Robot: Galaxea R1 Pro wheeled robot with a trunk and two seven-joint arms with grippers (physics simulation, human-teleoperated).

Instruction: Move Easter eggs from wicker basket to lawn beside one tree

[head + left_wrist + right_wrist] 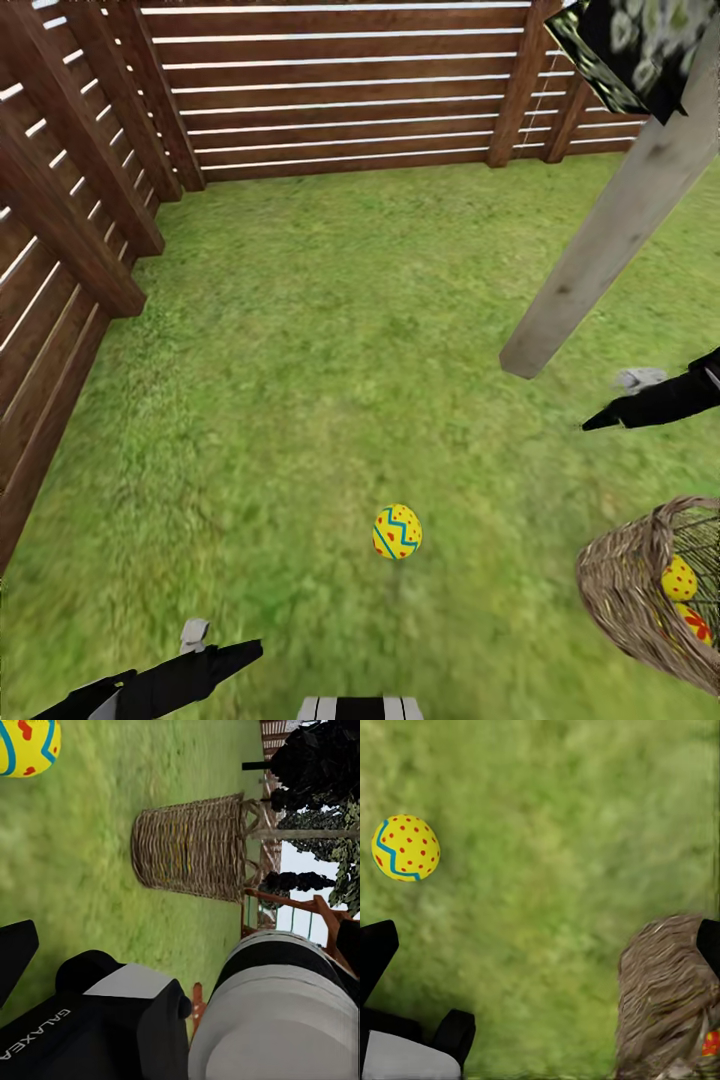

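Green lawn (300, 330), fenced by a brown slatted fence (330, 90). Pale tree (620, 220) trunk rising from the grass. Wicker basket (625, 585) near the trunk's foot, holding two Easter eggs (679, 578). Third egg (397, 531) lying on grass, apart from the basket, on its fence side. Right gripper (625, 398) between trunk and basket, left gripper (215, 650) to the left of the loose egg; jaw gap of either: cannot tell.

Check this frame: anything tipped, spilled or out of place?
Nothing looks damaged. One Easter egg lies alone on the lawn, apart from the wicker basket, which sits upright with two eggs inside. The tree trunk leans only through camera angle.
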